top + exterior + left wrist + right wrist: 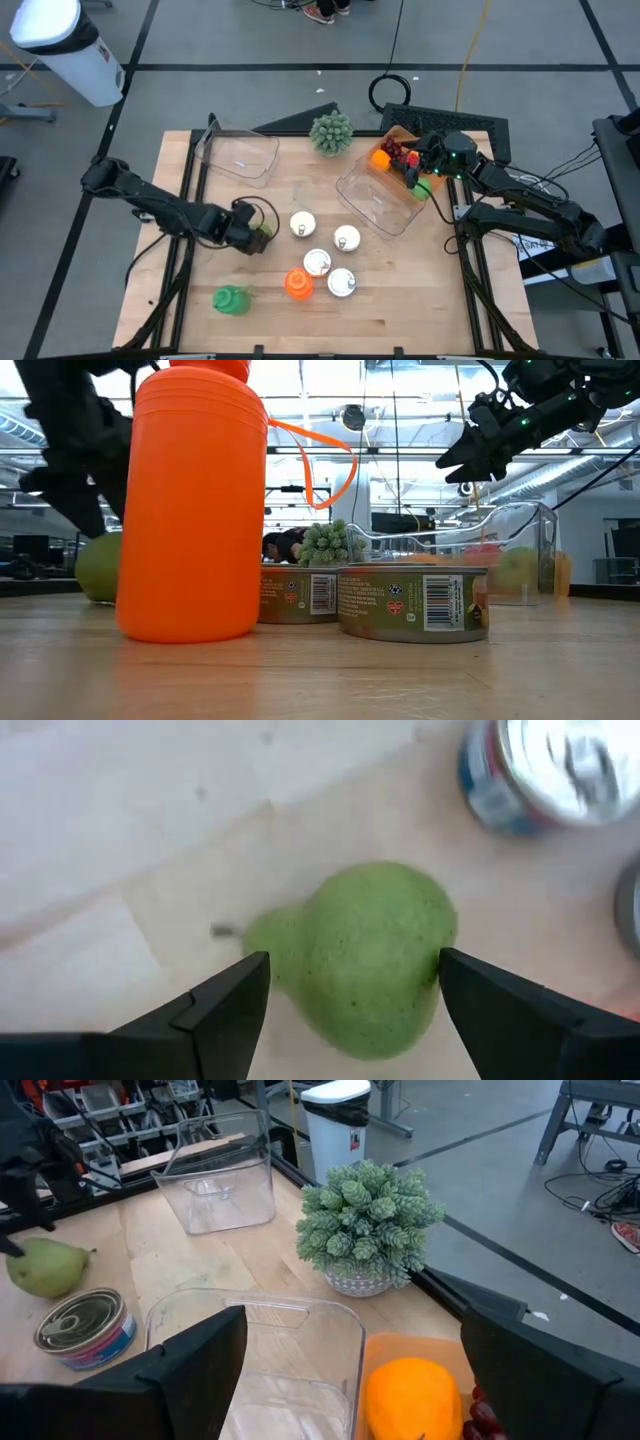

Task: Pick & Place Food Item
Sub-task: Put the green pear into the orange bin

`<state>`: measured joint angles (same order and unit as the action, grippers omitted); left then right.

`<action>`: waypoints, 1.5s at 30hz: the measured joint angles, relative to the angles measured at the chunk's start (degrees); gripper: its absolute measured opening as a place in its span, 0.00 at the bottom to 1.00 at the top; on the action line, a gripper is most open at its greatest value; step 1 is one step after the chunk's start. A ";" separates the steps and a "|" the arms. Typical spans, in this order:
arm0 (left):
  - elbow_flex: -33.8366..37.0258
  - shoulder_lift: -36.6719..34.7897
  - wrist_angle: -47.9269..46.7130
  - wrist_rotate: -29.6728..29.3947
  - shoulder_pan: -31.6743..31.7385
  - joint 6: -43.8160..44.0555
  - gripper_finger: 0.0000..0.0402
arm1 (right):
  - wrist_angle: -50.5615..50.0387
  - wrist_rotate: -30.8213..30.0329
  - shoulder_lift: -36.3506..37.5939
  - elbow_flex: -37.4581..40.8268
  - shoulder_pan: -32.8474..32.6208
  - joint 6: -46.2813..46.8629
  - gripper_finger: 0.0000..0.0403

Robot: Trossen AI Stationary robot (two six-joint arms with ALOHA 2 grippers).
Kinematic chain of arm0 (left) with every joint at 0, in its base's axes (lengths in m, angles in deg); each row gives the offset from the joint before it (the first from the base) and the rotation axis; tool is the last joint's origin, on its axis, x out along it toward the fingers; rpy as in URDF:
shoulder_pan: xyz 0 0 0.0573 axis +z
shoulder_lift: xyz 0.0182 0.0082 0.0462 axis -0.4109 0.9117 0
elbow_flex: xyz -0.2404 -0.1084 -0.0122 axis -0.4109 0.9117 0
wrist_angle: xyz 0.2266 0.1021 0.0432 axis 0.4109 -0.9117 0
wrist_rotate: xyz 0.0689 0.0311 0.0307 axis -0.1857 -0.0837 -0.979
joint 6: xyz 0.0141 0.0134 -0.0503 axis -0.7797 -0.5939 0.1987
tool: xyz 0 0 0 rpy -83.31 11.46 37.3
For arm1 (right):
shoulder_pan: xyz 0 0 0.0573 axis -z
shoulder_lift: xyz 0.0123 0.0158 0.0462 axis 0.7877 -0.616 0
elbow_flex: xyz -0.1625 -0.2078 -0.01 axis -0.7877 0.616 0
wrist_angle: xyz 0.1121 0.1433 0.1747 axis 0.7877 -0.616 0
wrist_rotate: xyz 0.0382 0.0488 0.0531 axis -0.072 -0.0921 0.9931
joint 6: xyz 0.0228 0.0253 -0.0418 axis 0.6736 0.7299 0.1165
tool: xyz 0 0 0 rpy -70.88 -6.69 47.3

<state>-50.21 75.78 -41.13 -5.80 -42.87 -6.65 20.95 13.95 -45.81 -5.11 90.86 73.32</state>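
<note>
Left gripper [350, 995] low over table, fingers spread either side of green pear [360, 955], not clamped; tin cans [322, 254] and orange bottle [297, 284] just right of it. Right gripper [350, 1380] open above fruit bin [378, 200] near orange [412, 1398] at far right edge

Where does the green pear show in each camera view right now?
High view: pear left of centre, under the left tool.
Low view: far left, behind the orange bottle.
Left wrist view: centre, between the open fingers.
Right wrist view: left edge.
Shared landmark: the nearest can, beside the pear.
</note>
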 joint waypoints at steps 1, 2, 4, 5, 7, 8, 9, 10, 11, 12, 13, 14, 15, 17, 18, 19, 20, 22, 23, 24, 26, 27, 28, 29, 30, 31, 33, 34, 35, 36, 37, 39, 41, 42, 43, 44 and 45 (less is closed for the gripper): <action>0.00 0.00 0.07 -0.54 0.82 1.29 0.74 | -0.01 0.00 0.01 0.00 -0.01 0.13 0.87; 0.00 0.00 0.09 -0.59 1.59 2.92 0.74 | 0.01 0.00 0.01 0.00 -0.01 0.28 0.87; 0.00 0.00 0.10 0.06 2.99 6.27 0.74 | -0.01 0.00 0.00 0.00 0.00 0.41 0.87; 0.00 0.00 0.20 1.00 3.53 7.89 0.74 | 0.00 0.00 0.00 0.00 -0.01 0.41 0.87; 0.00 0.00 0.62 3.02 4.45 10.78 0.74 | 0.00 0.00 0.01 0.00 0.00 0.41 0.87; 0.00 0.00 0.83 3.54 4.83 12.43 0.74 | 0.00 0.00 0.01 0.00 0.00 0.42 0.87; 0.00 0.00 1.05 3.54 5.14 14.04 0.74 | 0.00 0.00 0.01 0.00 -0.01 0.41 0.87; 0.00 0.00 1.36 3.54 5.57 15.54 0.74 | 0.01 0.00 0.01 0.00 0.01 0.41 0.87; 0.00 0.00 1.66 3.52 5.97 16.25 0.74 | -0.01 0.00 -0.01 0.00 -0.01 0.41 0.87; 0.00 0.00 2.15 3.52 6.22 16.32 0.74 | 0.01 0.00 0.01 0.00 -0.01 0.41 0.87; 0.00 0.00 2.68 3.43 6.44 15.73 0.74 | 0.01 0.00 0.01 0.00 0.01 0.41 0.87; 0.00 0.00 3.23 3.25 6.52 14.92 0.74 | 0.00 0.00 0.01 0.00 -0.01 0.41 0.87; 0.00 0.19 3.72 3.21 6.61 14.40 0.74 | -0.01 0.00 0.01 0.00 -0.01 0.41 0.87; -0.02 0.99 3.93 3.64 6.60 14.17 0.74 | -0.01 0.00 -0.01 0.00 0.00 0.37 0.87; -0.02 1.40 3.70 4.11 6.44 14.05 0.74 | -0.06 0.00 0.01 0.00 -0.01 0.35 0.87; -0.02 1.89 3.68 4.91 6.34 14.03 0.75 | -0.10 0.00 0.01 0.00 -0.01 0.35 0.87; -0.02 2.38 3.65 5.97 6.25 14.03 0.76 | -0.17 -0.01 0.01 0.00 0.01 0.33 0.87; -0.02 3.55 3.42 8.81 6.17 14.07 0.79 | -0.27 0.00 -0.01 0.00 0.01 0.28 0.87; -0.02 4.12 3.42 10.19 6.14 14.18 0.81 | -0.23 -0.02 -0.01 0.00 0.01 0.26 0.87; -0.02 4.60 3.37 11.67 6.12 14.29 0.83 | -0.21 0.00 -0.01 0.00 0.00 0.26 0.87; -0.02 5.34 3.19 14.22 6.16 14.20 0.86 | -0.21 0.00 0.01 0.00 0.01 0.26 0.87; -0.02 5.71 3.20 15.68 6.17 14.15 0.87 | -0.19 -0.02 -0.01 0.00 0.01 0.26 0.87; -0.02 6.08 3.16 17.41 6.17 14.22 0.89 | -0.20 -0.02 -0.01 0.00 0.01 0.26 0.87; -0.02 6.35 3.06 19.19 6.17 14.17 0.90 | -0.21 -0.02 -0.01 0.00 0.00 0.26 0.87; -0.02 6.45 3.02 20.85 6.17 13.86 0.91 | -0.18 -0.02 -0.01 0.00 0.00 0.28 0.87; -0.02 6.43 3.00 22.44 6.17 13.28 0.92 | -0.14 -0.02 0.00 0.00 -0.01 0.31 0.87; -0.02 6.42 2.90 25.36 6.15 11.22 0.94 | -0.16 -0.02 -0.01 0.00 0.01 0.33 0.87; -0.02 6.43 2.91 26.54 6.14 9.97 0.94 | -0.15 -0.02 0.00 0.00 0.01 0.33 0.87; -0.02 6.43 2.92 27.75 6.12 8.36 0.94 | -0.14 -0.02 -0.01 0.00 0.01 0.37 0.87; -0.02 6.40 2.93 28.99 6.12 6.61 0.94 | -0.16 -0.02 -0.01 0.00 0.01 0.37 0.87; -0.02 6.40 2.94 30.31 6.13 4.70 0.94 | -0.15 -0.02 -0.01 0.00 0.00 0.37 0.87; -0.02 6.40 2.94 32.10 6.18 0.48 0.94 | -0.14 -0.02 0.01 0.00 0.01 0.37 0.87; -0.02 6.40 2.96 32.49 6.52 -4.56 0.94 | -0.14 -0.02 -0.01 0.00 0.00 0.37 0.87; -0.02 6.40 2.96 32.15 6.60 -7.63 0.94 | -0.11 -0.02 -0.01 0.00 -0.01 0.37 0.87; -0.02 6.40 2.98 32.02 6.62 -11.26 0.94 | -0.01 -0.02 -0.01 0.00 0.01 0.37 0.87; -0.02 6.40 2.98 31.83 6.65 -15.29 0.94 | 0.01 -0.02 -0.01 0.00 0.01 0.39 0.87; -0.02 6.40 3.00 31.62 6.48 -19.29 0.94 | -0.03 -0.02 0.00 0.00 0.01 0.39 0.87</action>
<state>-50.23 82.19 -38.14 25.82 -36.39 -25.95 20.92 13.92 -45.81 -5.11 90.87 73.71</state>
